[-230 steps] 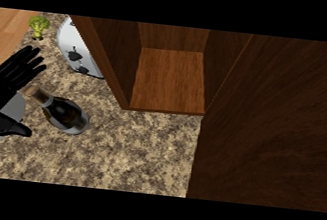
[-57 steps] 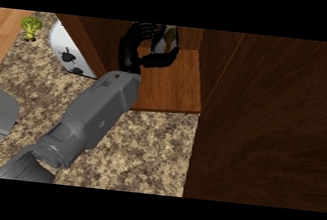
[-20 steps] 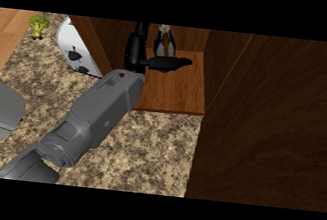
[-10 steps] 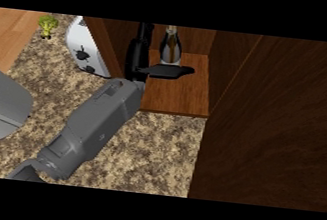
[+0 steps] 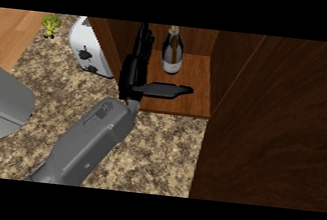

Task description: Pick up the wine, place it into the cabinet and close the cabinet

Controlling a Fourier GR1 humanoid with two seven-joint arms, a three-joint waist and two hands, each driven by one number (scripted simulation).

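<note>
The wine bottle [image 5: 173,50] stands upright on the wooden shelf of the cabinet [image 5: 187,92], near its back. The left hand [image 5: 137,71] reaches into the cabinet just beside the bottle – its fingers [image 5: 142,39] straight, thumb stretched out over the shelf – holding nothing. A toaster [image 5: 87,53] sits on the speckled countertop [image 5: 162,147] by the cabinet's left wall.

No writing, brand or number can be read anywhere. The wine bottle [image 5: 172,51], at twelve o'clock, has a label too small to make out.
</note>
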